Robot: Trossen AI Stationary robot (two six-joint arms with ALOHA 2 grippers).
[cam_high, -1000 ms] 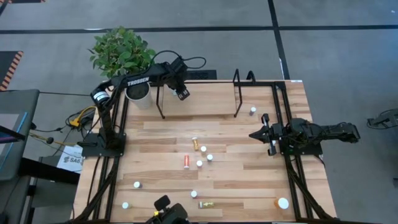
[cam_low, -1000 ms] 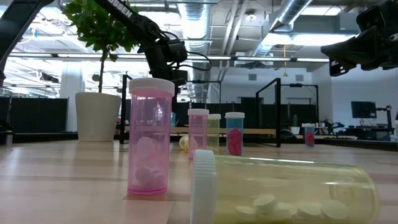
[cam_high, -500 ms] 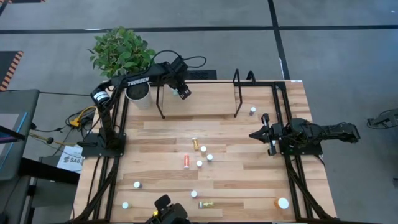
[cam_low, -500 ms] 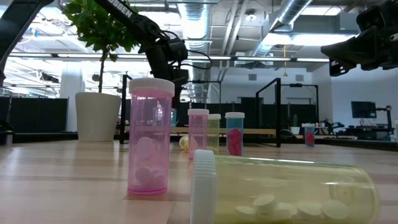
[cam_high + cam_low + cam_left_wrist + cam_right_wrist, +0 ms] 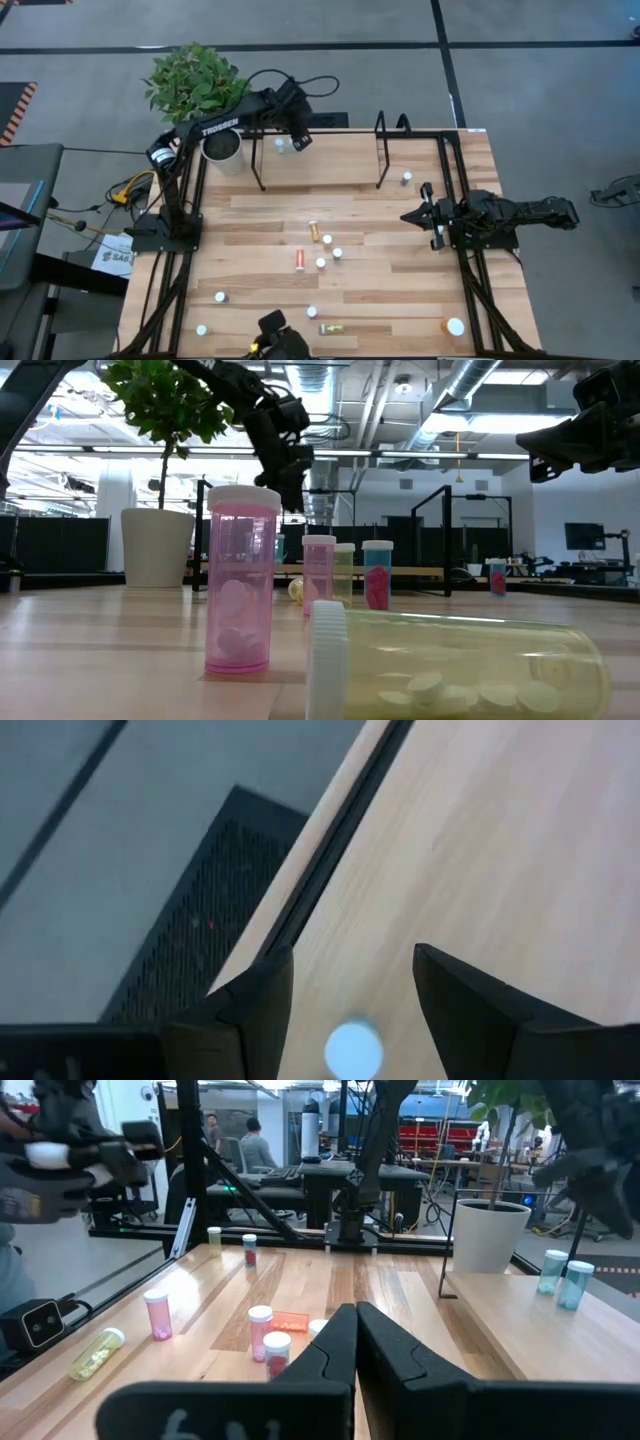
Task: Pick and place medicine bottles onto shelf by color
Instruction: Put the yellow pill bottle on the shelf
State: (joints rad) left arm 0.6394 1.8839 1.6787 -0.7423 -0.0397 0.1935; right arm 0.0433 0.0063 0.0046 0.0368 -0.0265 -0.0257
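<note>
My left gripper (image 5: 300, 136) hangs open over the far left end of the shelf (image 5: 330, 165), a light-wood board in a black frame. Below and between its fingers (image 5: 352, 960) a white-capped medicine bottle (image 5: 353, 1047) stands upright on the board, untouched; its cap also shows from above (image 5: 281, 144). My right gripper (image 5: 408, 215) waits shut and level at the table's right side (image 5: 355, 1330). Several more medicine bottles are mid-table: a red one (image 5: 300, 260) and an orange one (image 5: 313, 230) on their sides, and upright ones with white caps (image 5: 327, 240).
A potted plant (image 5: 195, 85) stands at the far left corner. One bottle (image 5: 406, 178) sits near the shelf's right end. A yellow bottle (image 5: 333, 328) lies on its side and a larger orange one (image 5: 452, 326) stands near the table's front edge. Black upright loops (image 5: 380, 150) rise from the shelf.
My left gripper has risen and drawn a little toward the table's far edge, coming clear of the bottle, which stays standing on the shelf's left end. My right arm has kept still.
</note>
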